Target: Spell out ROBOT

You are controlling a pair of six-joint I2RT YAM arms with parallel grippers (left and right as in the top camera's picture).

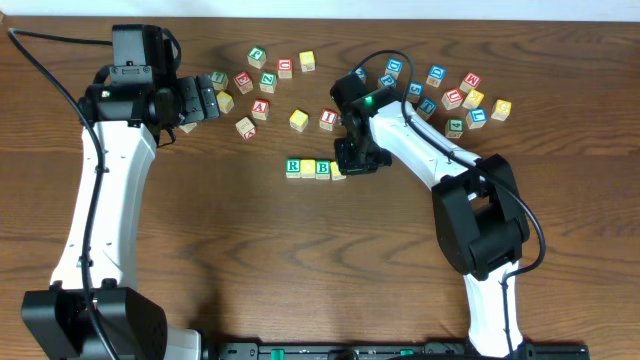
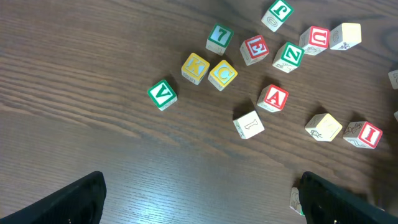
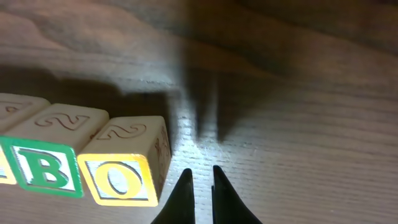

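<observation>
On the surface (image 1: 200,250), the row: four cubes stand side by side, touching, near the middle.
Row order, left to right: R cube (image 1: 293,167), yellow-framed cube (image 1: 308,168), B cube (image 1: 322,168), O cube (image 3: 121,177).
R cube: green letter, at the left end of the row.
B cube: green letter, third in the row, pressed against the O cube.
O cube: yellow face, at the right end of the row, resting flat on the surface.
Right hand (image 3: 201,179): just to the right of the row, low over the surface; its fingers are drawn almost together with only a thin gap, and they hold nothing.
Right fingers (image 3: 185,186): the near one stands just beside the O cube's right side; whether it touches cannot be told.
Left hand (image 1: 213,100): well up and to the left of the row, fingers spread wide with nothing between them.
Under the left hand: loose cubes, among them a green V cube (image 2: 162,94), a yellow K cube (image 2: 194,67), a yellow C cube (image 2: 222,74) touching the K cube, and a red A cube (image 2: 273,98).
Blue-lettered cubes (image 1: 435,75): several lie in a loose cluster up and to the right of the row, well apart from it; their letters are too small to read.
</observation>
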